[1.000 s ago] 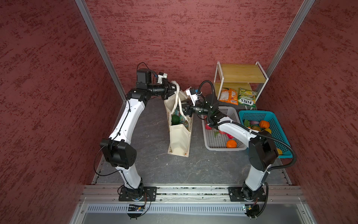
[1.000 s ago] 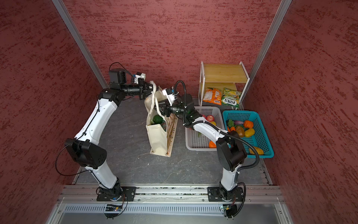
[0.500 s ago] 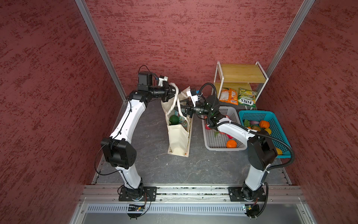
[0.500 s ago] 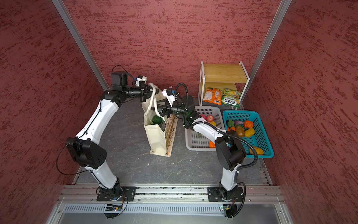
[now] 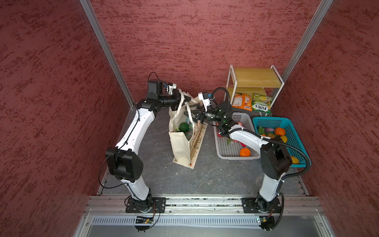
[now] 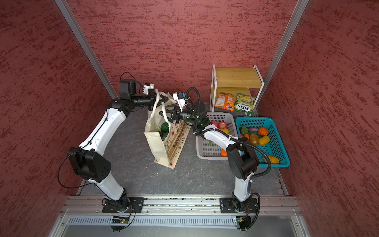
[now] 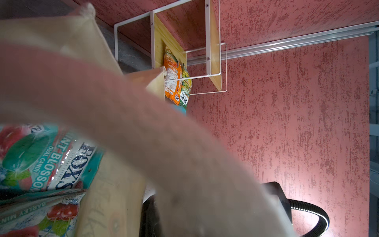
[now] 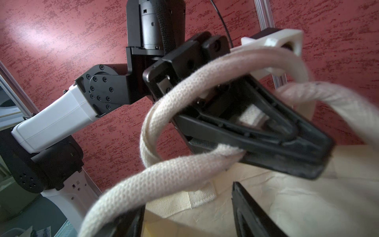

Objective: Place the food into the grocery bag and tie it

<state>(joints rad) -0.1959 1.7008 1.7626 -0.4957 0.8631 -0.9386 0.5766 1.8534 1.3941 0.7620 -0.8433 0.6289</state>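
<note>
Tying step, by my read: food looks loaded, knot not made yet.

Nearest, the grocery bag stands on the grey tabletop btwn the 2 arms, mouth pulled up and open. Inside: a dark green vegetable and, in the L wrist view, 2 teal FOX'S packets. Dragon fruit and yellow fruit: can't see them.

Above the mouth, the right gripper has its jaws spread wide, pinching nothing. A strap handle runs just beside 1 finger. Beyond it, the left gripper is pressed together on that strap, w/ more strap looped round its fingers.

Risks:
- Only 1 pinch holds the strap, so a slip at L drops the loop.
- The loop sits on tapered fingers and prob slides off fwd if L tilts down.
- A hard pull could tip the bag onto the grey basket and spill the packets.
- R's open fingers could snag the strap or knock L, since the 2 are v. close.
- The L wrist cam is partly blocked by strap, so only some help there.

Room:
- Near side: bare tabletop from the front rail up to the bag, and along the bag's L side.
- R side is tight: the grey basket is just beside the bag, w/ the blue basket past it.
- Far side is tight too: the back wall is near behind both grippers.
- Far R: a shelf w/ an orange FOX'S packet and a yellow-green FOX'S packet.
</note>
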